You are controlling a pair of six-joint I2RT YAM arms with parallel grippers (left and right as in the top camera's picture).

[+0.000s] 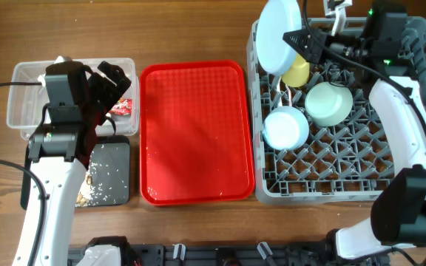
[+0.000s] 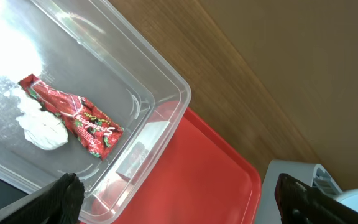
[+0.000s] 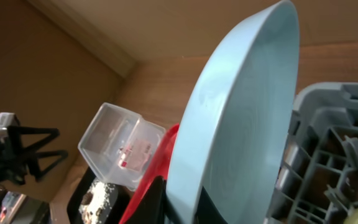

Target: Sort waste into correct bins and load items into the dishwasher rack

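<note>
- Step in hand, by my reading: loading the pale blue plate (image 3: pixel 241 118) into the dishwasher rack (image 1: pixel 346 166).
- Right gripper (image 1: pixel 296 41): fingers pinched on the plate's rim, one each side. The plate stands on edge over the rack's far left corner. I cannot tell whether it is seated between pegs.
- Already in the rack, left half: yellow cup (image 1: pixel 296 72), mint-green bowl (image 1: pixel 330 103), small pale blue bowl (image 1: pixel 285 127).
- Red tray (image 1: pixel 194 133) sits just beside the rack's left wall.
- Left gripper (image 1: pixel 109 85): fingers spread wide, holding nothing, over the clear tub (image 1: pixel 28 111) well left of the rack.
- Red wrapper (image 2: pixel 73 115) and white tissue (image 2: pixel 42 127) lie in that tub, touching.
- Food crumbs (image 1: pixel 102 185) lie in the black tray (image 1: pixel 117 174), also well left of the rack.
- Next move calls for lowering the plate's rim into a peg slot clear of the cup, then letting go.
- Spoon and fork not made out.
</note>
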